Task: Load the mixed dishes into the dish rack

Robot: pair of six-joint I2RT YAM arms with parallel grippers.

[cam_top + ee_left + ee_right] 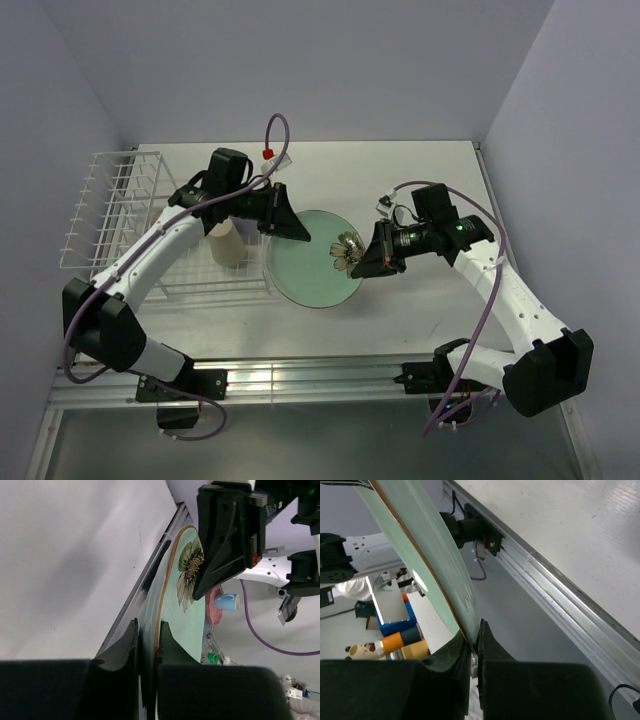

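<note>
The pale green plate [310, 262] with a flower motif is held off the table, tilted, between both grippers, right of the white wire dish rack [110, 200]. My left gripper [290, 228] is shut on its far-left rim; the rim sits between my fingers in the left wrist view [149, 647]. My right gripper [362, 258] is shut on the right rim beside the flower, and the rim is pinched in the right wrist view [475, 647]. A beige tumbler [225, 243] stands upside down in the rack's right end. The lavender cup shows partly behind it. The steel cup and cream bowl are out of view.
The rack's upright tines [100, 185] run along its left and far part. A small red-capped item [268, 152] sits on the left arm's cable. An aluminium rail [320, 375] runs along the table's near edge. Grey walls close in on three sides.
</note>
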